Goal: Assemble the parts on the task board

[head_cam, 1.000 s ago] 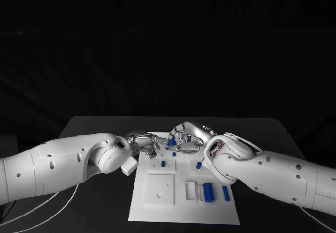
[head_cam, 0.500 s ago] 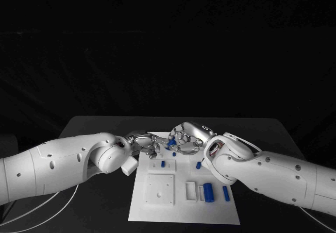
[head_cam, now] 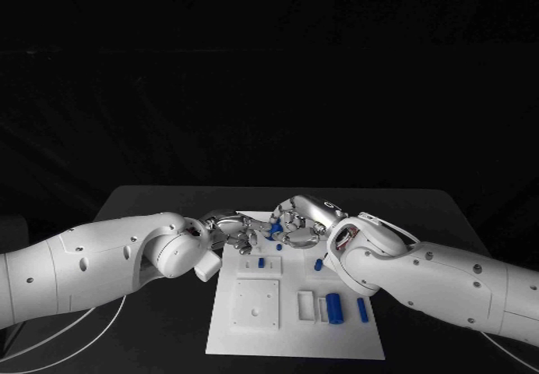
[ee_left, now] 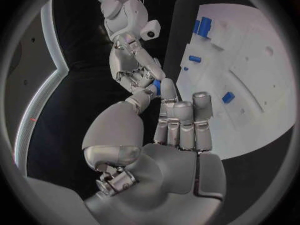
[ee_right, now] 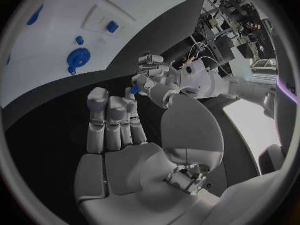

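A small blue part (head_cam: 275,227) is pinched between the left hand (head_cam: 233,228) and right hand (head_cam: 300,224) above the task board's (head_cam: 294,327) far edge.

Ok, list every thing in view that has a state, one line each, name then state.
left hand: fingers meet the right hand's at a small blue part, above the board's far end.
right hand: fingers on the same part.
small blue part: held up between both hands.
task board: flat on the table.
blue gear: lying on the board.
two blue cylinders: lying on the board's near right.
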`<control>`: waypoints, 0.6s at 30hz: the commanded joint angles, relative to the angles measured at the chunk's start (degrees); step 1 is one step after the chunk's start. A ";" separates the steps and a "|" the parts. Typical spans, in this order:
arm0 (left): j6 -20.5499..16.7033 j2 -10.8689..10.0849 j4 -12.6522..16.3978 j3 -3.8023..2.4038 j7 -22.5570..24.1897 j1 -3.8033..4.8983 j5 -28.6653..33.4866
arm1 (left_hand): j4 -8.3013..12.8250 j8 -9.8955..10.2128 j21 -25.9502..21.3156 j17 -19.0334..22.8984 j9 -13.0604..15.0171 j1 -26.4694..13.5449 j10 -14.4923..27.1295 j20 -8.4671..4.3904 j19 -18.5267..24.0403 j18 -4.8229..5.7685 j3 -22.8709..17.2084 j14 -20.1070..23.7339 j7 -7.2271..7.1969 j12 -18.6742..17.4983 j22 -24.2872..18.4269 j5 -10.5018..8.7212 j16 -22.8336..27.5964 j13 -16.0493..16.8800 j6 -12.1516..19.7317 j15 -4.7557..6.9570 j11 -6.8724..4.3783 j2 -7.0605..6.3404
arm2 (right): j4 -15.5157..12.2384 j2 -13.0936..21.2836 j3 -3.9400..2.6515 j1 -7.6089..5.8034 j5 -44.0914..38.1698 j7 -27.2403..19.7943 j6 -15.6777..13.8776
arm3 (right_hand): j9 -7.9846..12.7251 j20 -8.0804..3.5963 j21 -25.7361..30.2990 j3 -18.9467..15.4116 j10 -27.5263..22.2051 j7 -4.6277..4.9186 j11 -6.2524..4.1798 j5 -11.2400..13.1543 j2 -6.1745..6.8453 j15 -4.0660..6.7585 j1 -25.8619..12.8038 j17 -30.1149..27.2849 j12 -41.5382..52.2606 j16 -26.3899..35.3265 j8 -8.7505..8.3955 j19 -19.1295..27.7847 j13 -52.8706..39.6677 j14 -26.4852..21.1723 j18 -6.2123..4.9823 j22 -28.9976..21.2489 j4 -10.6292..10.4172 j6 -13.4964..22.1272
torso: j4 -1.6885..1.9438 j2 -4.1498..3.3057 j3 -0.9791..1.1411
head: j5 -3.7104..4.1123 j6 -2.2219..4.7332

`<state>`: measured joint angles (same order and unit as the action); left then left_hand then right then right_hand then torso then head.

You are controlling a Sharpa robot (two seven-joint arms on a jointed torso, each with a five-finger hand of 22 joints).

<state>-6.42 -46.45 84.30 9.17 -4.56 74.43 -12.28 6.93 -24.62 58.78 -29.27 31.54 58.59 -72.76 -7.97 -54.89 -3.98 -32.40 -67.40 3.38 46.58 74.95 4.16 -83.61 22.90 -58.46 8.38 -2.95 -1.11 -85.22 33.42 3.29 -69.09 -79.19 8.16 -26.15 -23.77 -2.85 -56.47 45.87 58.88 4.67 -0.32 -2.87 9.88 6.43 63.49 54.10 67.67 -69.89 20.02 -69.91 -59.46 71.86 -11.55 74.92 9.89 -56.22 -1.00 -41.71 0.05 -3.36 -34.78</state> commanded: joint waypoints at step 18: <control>2.95 0.13 -0.14 -0.06 -1.56 0.08 0.97 | 2.53 2.62 -0.31 0.36 -0.44 -6.24 0.95 -5.89 -0.43 0.53 -4.76 -0.09 1.05 -0.53 0.26 -1.39 0.98 0.04 3.14 -0.06 0.91 -6.64 | 0.17 0.22 0.02 0.14 -1.03 -0.88 -0.08 | -0.57 -0.44 -0.62 1.30 0.20 0.91 -0.44 0.06 -1.46 0.47 -0.31 0.18 0.50 -0.36 0.56 -0.16 -0.07 0.22 -3.45 1.16 0.02 -2.28 | 0.00 0.00 0.02 | 0.03 0.04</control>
<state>-4.76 -46.44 84.16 9.16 -5.71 74.43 -11.79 9.67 -22.21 58.78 -28.95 31.15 52.42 -71.94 -7.97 -54.89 -3.99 -37.10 -67.68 4.28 46.32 74.93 2.93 -82.98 22.87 -55.74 8.49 -2.25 -7.29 -84.96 33.61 3.31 -69.00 -79.56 7.97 -26.28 -23.73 -2.89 -56.76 46.83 59.08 4.22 -0.52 -2.87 8.85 6.64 63.22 54.22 67.89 -69.89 20.03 -70.14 -59.47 72.05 -11.99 74.92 10.05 -56.67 -1.00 -41.70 0.05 -3.32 -34.74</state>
